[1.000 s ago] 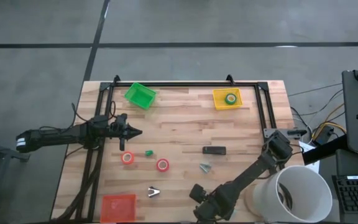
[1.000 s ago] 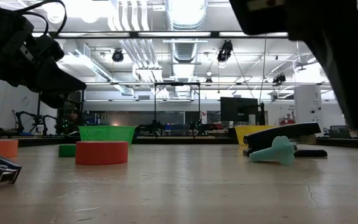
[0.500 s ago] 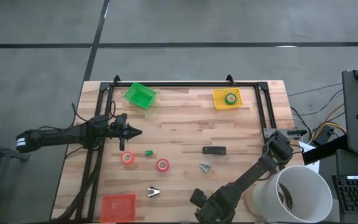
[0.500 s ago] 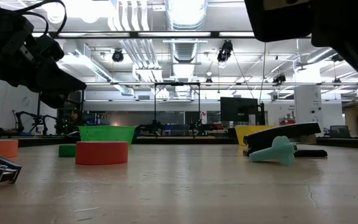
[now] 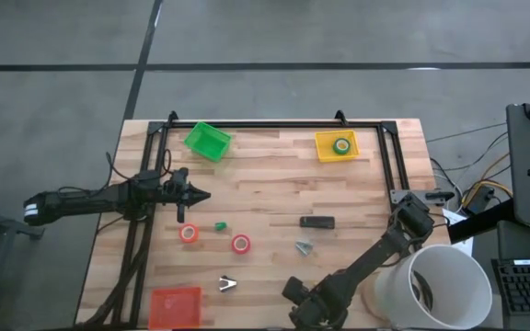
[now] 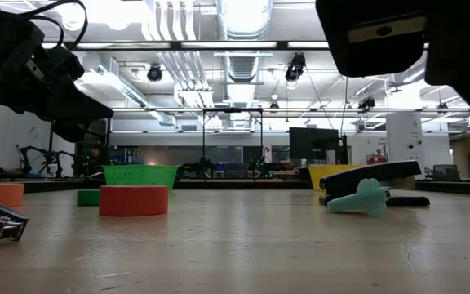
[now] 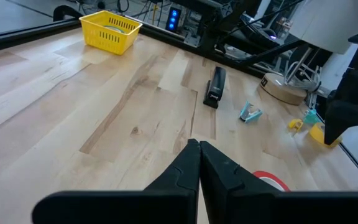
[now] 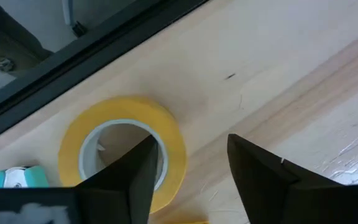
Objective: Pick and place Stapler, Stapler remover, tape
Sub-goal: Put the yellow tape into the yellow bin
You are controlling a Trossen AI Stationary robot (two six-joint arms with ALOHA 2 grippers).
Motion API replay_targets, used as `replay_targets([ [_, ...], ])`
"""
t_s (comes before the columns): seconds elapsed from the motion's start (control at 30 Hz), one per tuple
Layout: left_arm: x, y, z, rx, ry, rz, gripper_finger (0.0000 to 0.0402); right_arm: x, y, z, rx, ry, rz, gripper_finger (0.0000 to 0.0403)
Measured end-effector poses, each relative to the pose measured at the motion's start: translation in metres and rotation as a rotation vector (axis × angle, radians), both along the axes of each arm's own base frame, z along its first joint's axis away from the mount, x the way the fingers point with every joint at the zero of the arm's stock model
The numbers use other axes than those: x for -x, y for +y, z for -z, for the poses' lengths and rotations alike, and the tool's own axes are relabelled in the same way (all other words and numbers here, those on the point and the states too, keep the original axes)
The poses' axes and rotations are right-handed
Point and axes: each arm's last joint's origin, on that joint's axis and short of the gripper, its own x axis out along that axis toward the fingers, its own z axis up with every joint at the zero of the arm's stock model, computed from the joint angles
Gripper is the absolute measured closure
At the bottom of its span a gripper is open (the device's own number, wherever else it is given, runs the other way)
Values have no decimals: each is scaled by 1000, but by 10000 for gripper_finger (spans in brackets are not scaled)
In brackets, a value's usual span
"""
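Note:
The black stapler (image 5: 317, 222) lies flat near the table's middle right, with the teal stapler remover (image 5: 304, 245) just nearer. A red tape roll (image 5: 240, 244) and an orange-red one (image 5: 189, 233) lie flat left of them. My right gripper (image 5: 293, 303) hangs open at the near edge, raised above the table (image 6: 382, 41). In the right wrist view (image 8: 191, 168) a yellow tape roll (image 8: 123, 109) lies flat below it, partly under one finger. My left gripper (image 5: 196, 195) waits shut over the table's left side (image 7: 199, 146).
A yellow basket (image 5: 337, 145) with a green roll and a green basket (image 5: 207, 141) stand at the far edge. A red tray (image 5: 175, 303) is at the near left, with a small clip (image 5: 228, 284) beside it. A white bucket (image 5: 435, 285) stands off the near right corner.
My right gripper has shifted slightly at the near edge. In the low view it has turned and now sits a little lower than half a second ago. Nothing on the table has moved.

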Motion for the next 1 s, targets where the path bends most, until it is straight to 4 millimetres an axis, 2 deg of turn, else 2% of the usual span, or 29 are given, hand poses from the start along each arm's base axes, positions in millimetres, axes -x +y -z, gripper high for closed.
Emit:
replay_targets([
  [0.47,0,0,0,0,0,0,390,-6,-7,0,-3,3,59,371],
  [0.63,0,0,0,0,0,0,390,-17,-17,-4,13,-31,149,375],
  [1.0,0,0,0,0,0,0,390,-41,-43,-29,-23,-40,302,370],
])
